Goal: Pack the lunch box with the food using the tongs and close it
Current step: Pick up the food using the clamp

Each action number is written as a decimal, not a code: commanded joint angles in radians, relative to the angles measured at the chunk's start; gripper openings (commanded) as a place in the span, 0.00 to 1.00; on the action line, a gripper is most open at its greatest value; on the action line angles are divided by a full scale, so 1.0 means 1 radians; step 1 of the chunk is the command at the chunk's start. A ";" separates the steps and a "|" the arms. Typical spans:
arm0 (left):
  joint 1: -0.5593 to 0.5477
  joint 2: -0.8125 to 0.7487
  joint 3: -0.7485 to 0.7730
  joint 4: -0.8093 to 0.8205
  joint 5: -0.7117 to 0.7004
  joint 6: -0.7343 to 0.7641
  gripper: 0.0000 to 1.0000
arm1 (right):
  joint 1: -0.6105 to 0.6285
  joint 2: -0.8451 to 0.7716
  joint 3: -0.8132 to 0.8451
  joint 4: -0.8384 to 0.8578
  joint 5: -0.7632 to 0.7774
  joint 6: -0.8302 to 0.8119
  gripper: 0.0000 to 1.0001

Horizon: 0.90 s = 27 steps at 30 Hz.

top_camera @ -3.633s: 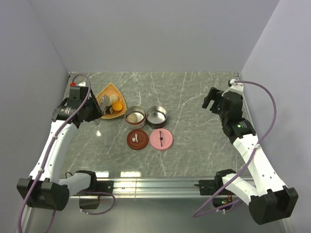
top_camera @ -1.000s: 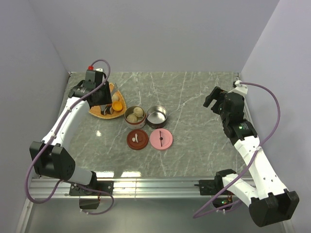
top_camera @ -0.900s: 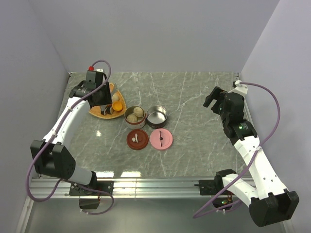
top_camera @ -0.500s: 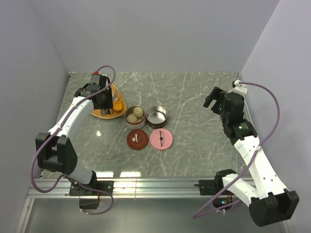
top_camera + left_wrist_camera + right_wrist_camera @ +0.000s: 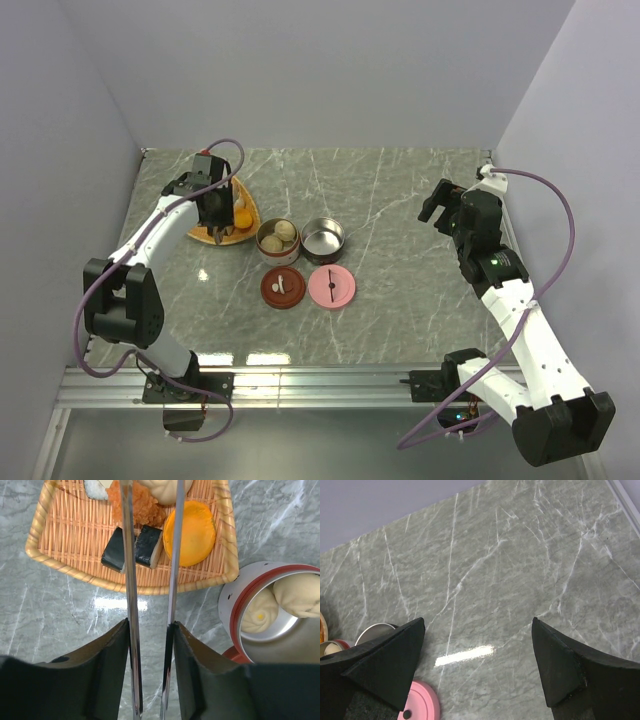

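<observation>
My left gripper [image 5: 150,625] is shut on the tongs [image 5: 129,580] and hangs over the orange woven plate [image 5: 65,560], seen from above at the left gripper [image 5: 213,205]. The tongs' two thin arms run up across the food; their tips are out of frame. Between the arms lie a dark sushi roll [image 5: 149,545] and an orange fried piece [image 5: 145,507]. A round orange chunk [image 5: 190,532] sits just right of them. The red-rimmed tin [image 5: 240,600] holds two beige dumplings [image 5: 297,595]. My right gripper [image 5: 478,625] is open, far right, holding nothing.
A second, empty tin [image 5: 323,223] stands right of the filled tin [image 5: 262,243]. A brown lid [image 5: 282,288] and a pink lid [image 5: 332,287] lie in front of them. Walls close in the left, back and right sides.
The left arm has swung right and back, carrying the tongs over the plate, and the tongs' arms have spread slightly apart. A second dumpling appeared in the left tin. The right arm is still.
</observation>
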 commanded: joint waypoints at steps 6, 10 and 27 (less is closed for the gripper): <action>0.001 -0.012 0.077 -0.030 0.033 0.014 0.43 | 0.007 0.012 0.046 0.019 0.007 -0.017 0.94; 0.001 -0.064 0.111 -0.067 0.013 0.008 0.44 | 0.007 0.014 0.046 0.019 0.004 -0.017 0.94; 0.001 -0.292 0.053 -0.208 -0.078 -0.135 0.46 | 0.007 0.026 0.038 0.027 -0.013 -0.003 0.94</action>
